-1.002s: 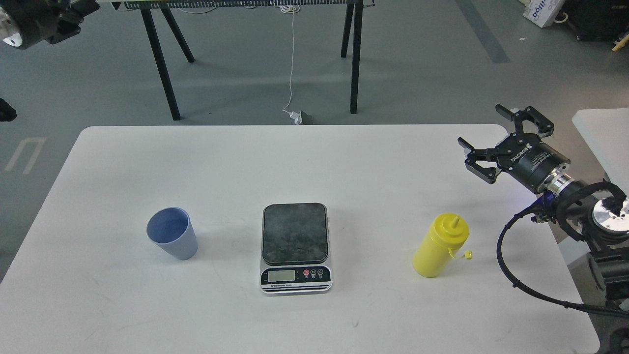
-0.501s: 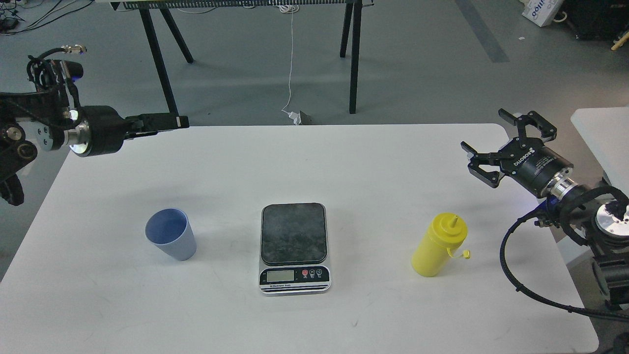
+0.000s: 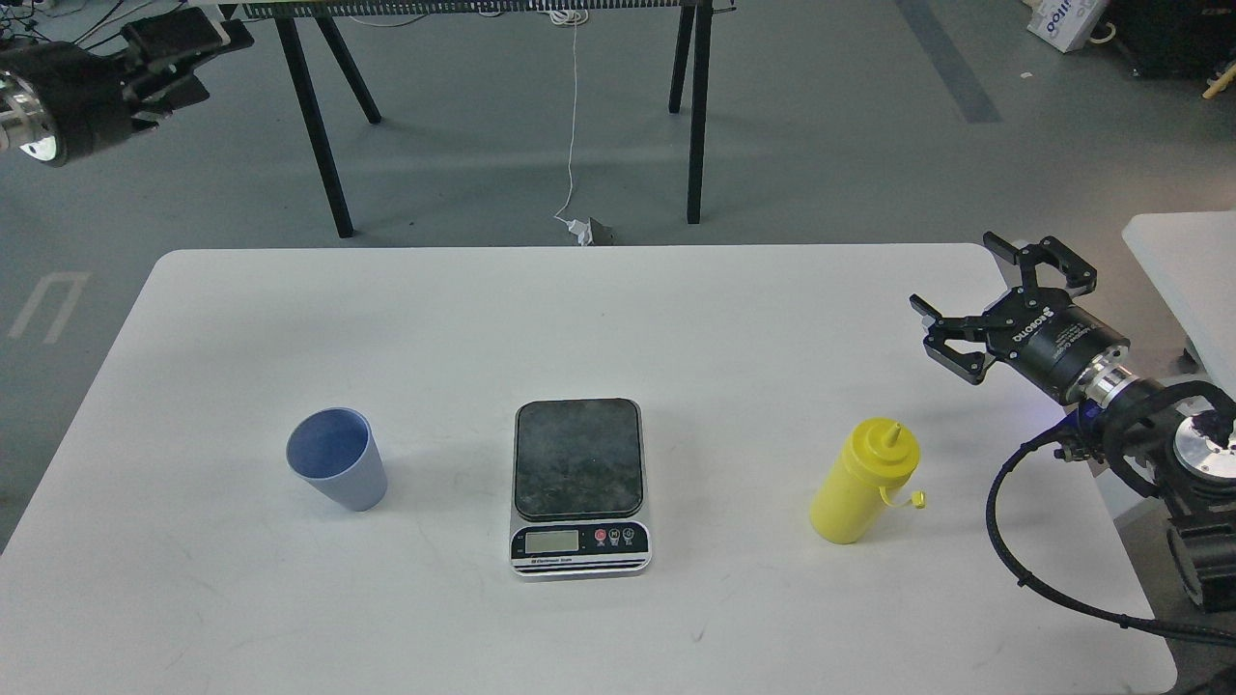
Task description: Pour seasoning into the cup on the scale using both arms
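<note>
The light-blue cup stands upright on the white table, left of the scale. The scale sits at the table's middle with its dark platform bare and its display toward me. The yellow seasoning bottle stands right of the scale, its small cap hanging at its right side. My right gripper is open and empty, above the table's right edge, up and to the right of the bottle. My left gripper is high at the top left, over the floor, far from the cup; its fingers show dark and unclear.
Black trestle legs stand behind the table. A white cable with a plug lies on the floor at the far edge. A second white table is close on the right. My right arm's cable loop hangs over the right edge.
The left arm dropped to the table's far left edge half a second ago and has swung back up to the top left. The right gripper has drifted slightly down and right, still open.
</note>
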